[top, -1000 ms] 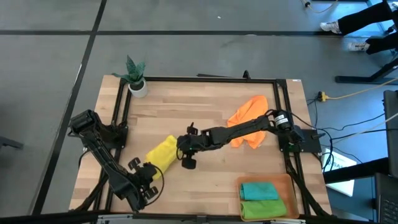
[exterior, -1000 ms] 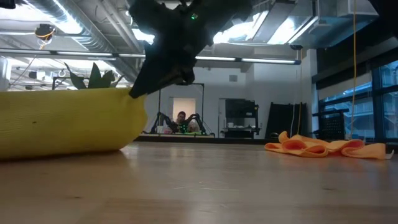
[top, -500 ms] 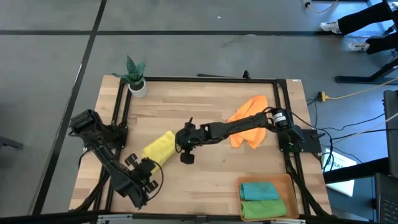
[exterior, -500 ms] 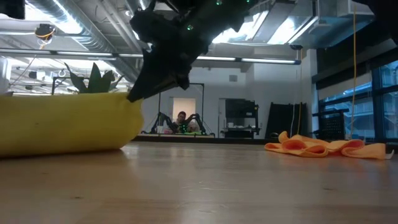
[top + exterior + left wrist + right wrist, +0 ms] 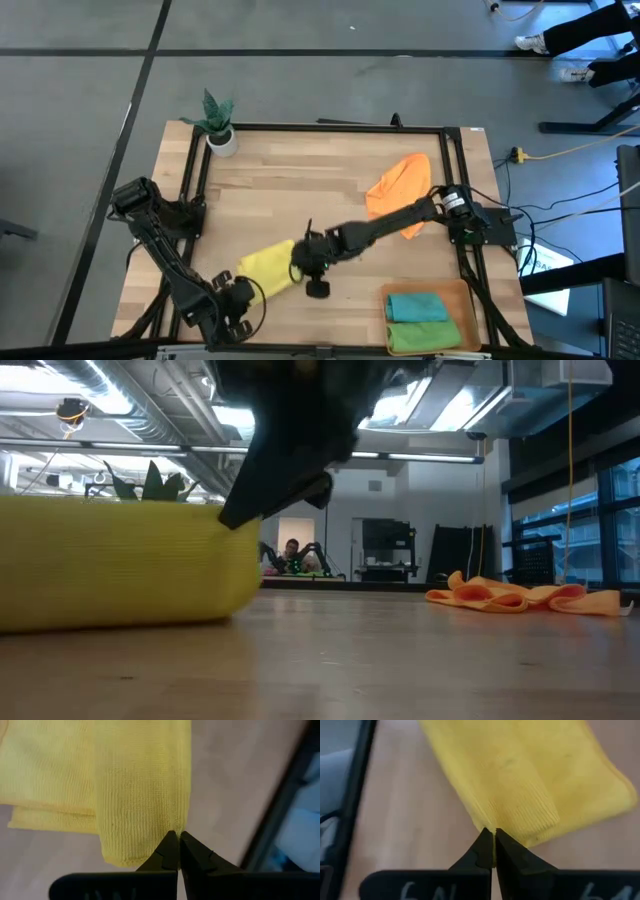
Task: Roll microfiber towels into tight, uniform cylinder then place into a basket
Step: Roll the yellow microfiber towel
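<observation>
Grey floor surrounds the wooden desk [image 5: 300, 190], with a potted plant [image 5: 218, 122] at the 11 o'clock corner. Since a second ago the yellow towel [image 5: 265, 270] has been carried from desk centre toward 6 o'clock, nearer the basket [image 5: 395, 297] at 5 o'clock, where teal [image 5: 417, 306] and green [image 5: 422, 335] rolls already lie. The left hand [image 5: 178, 851] is pinched shut on one end of the folded towel, the right hand [image 5: 493, 846] closed on the other, both arms stretched low. The orange towel [image 5: 398, 190] waits unrolled toward 2 o'clock.
</observation>
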Robot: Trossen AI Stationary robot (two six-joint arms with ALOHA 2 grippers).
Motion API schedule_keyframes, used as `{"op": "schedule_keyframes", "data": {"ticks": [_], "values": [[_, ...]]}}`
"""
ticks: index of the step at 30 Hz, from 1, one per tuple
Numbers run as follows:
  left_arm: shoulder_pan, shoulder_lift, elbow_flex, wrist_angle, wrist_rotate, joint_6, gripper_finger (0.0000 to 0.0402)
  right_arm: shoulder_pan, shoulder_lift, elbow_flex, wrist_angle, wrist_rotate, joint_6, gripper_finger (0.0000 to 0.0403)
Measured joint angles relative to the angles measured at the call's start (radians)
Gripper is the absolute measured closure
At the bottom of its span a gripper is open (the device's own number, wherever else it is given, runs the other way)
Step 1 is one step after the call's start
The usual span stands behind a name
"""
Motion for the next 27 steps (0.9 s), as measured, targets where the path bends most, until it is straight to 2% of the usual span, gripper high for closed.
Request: {"op": "schedule_keyframes", "data": {"ticks": [7,11,19,23,27], "values": [[-0.043,0.000,0.000,0.183,-0.016,0.184,0.0402,0.134,0.000,0.001,0.000,0.000,0.097,0.0393],[-0.053,0.000,0.000,0.198,-0.073,0.335,0.0402,0.183,0.000,0.001,-0.001,0.010,0.115,0.0393],[-0.053,0.000,0.000,0.185,-0.175,0.604,0.0402,0.235,0.000,0.006,-0.005,0.172,0.107,0.0393],[-0.052,0.000,0.000,0.151,-0.213,0.619,0.0402,0.252,0.000,0.006,-0.004,0.307,0.112,0.0393],[-0.052,0.000,0.000,0.060,-0.215,0.507,0.0402,0.254,0.000,0.006,-0.001,0.424,0.139,0.0393]]}}
